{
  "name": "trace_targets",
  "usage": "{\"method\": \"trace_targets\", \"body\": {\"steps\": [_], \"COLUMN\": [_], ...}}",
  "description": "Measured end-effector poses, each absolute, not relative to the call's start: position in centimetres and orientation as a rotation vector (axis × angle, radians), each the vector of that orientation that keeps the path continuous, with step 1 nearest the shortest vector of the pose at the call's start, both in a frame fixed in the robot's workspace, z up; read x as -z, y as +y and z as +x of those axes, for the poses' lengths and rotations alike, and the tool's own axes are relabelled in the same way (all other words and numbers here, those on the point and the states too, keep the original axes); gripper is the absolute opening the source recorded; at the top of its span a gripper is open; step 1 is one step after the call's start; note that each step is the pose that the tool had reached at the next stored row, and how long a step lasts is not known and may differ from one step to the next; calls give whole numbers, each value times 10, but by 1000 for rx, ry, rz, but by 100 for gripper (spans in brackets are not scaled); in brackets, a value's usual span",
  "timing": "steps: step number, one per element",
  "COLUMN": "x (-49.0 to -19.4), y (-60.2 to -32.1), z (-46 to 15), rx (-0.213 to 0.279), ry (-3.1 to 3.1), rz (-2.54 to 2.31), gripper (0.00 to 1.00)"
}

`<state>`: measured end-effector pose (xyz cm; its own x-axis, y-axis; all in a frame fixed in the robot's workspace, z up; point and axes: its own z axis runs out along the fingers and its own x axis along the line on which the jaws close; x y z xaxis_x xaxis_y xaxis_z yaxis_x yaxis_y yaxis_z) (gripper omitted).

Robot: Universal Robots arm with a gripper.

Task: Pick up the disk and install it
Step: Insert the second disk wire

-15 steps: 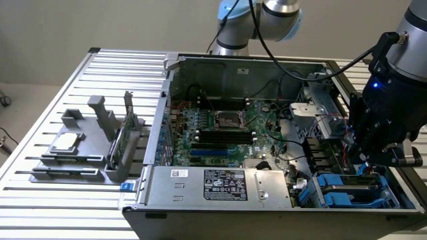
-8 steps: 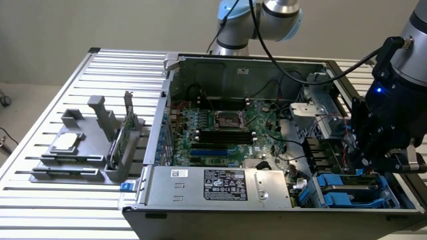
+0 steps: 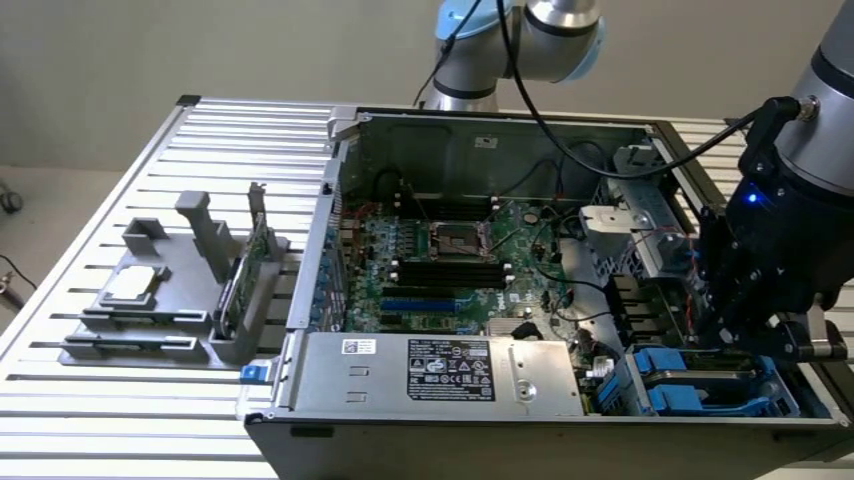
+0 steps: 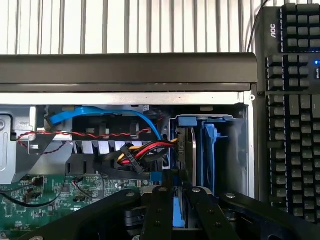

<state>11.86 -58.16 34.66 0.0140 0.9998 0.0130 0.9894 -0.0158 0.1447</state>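
On the slatted metal table [image 3: 160, 400] you have the open computer case [image 3: 534, 270], its motherboard [image 3: 441, 260] exposed and the grey power supply [image 3: 434, 375] along the near edge. At the exterior view's right, the gripper [image 4: 181, 210] hangs over the blue drive bay [image 4: 200, 150]. Its fingers [image 4: 159, 215] sit close together, pinching the disk [image 4: 179, 212] by a blue rail just above that bay. A black keyboard [image 4: 295, 110] lies beside the case.
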Motion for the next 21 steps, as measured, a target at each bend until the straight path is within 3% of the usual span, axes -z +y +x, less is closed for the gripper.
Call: {"method": "trace_targets", "body": {"steps": [21], "x": [-342], "y": [-587], "z": [119], "rx": [-181], "ry": [2139], "rz": [2173], "gripper": [17]}}
